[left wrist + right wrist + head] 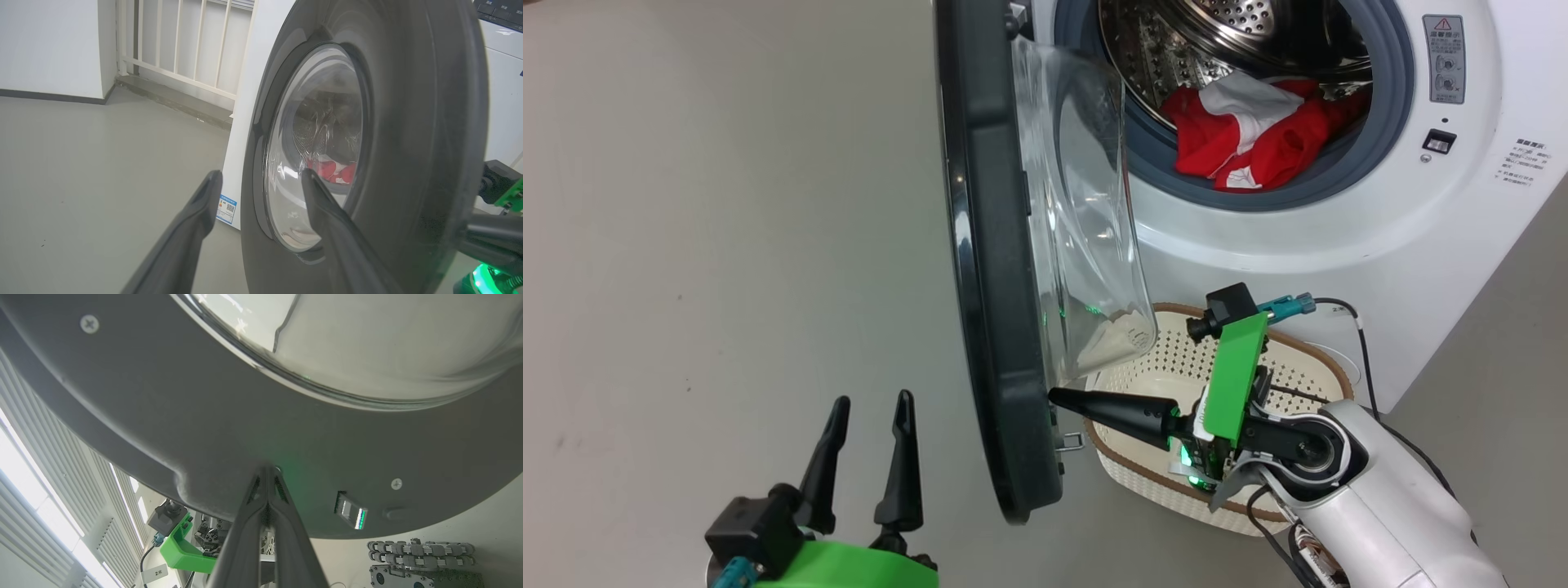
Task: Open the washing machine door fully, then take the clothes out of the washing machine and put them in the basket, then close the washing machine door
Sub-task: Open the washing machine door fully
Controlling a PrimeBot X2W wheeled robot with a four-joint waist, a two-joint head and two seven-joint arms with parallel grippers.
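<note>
The washing machine door (992, 269) stands swung out edge-on, its black rim toward me and its clear glass bowl (1086, 220) facing the drum. My right gripper (1055, 398) is shut, its tips pressed against the door's inner rim (229, 428) near the bottom. My left gripper (870, 404) is open at the lower left, apart from the door's outer face (408, 134). Red clothes (1250, 135) with white panels lie in the steel drum of the washing machine (1421, 220). The cream basket (1307, 359) sits on the floor under the door and my right arm.
Bare grey floor (727, 245) spreads to the left of the door. A white railing (184, 45) and wall stand behind the machine's side. The door latch (1072, 442) sticks out near the rim's bottom edge.
</note>
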